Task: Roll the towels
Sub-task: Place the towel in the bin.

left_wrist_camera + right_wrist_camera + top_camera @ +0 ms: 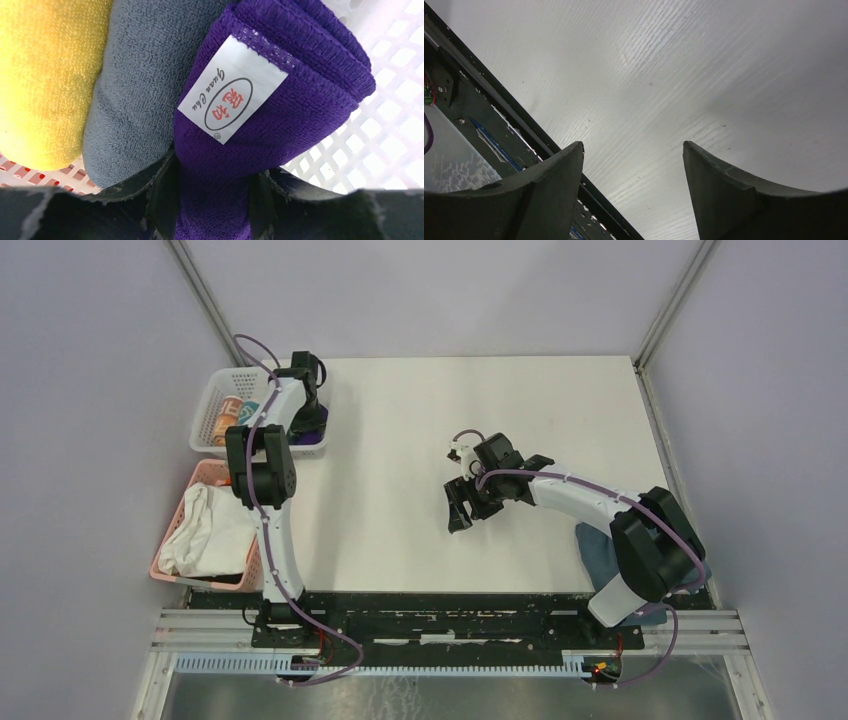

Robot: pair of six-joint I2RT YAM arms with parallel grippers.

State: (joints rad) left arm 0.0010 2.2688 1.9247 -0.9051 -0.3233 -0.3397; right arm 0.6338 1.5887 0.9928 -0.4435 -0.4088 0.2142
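Note:
A rolled deep purple towel (280,115) with a white label lies in the white lattice basket (395,125), beside a rolled grey towel (135,85). My left gripper (212,200) reaches down into that basket (215,400) at the far left, and its fingers press both sides of the purple roll (318,430). My right gripper (460,510) hovers over the bare table near the middle. It stands open (633,150) with nothing between its fingers. A slate-blue cloth (598,550) lies flat by the right arm's base, partly hidden by the arm.
A yellow roll (45,75) lies next to the grey one in the white basket. A pink basket (205,475) holding a white cloth bundle (205,530) stands at the near left. The black rail (450,605) runs along the table's front edge.

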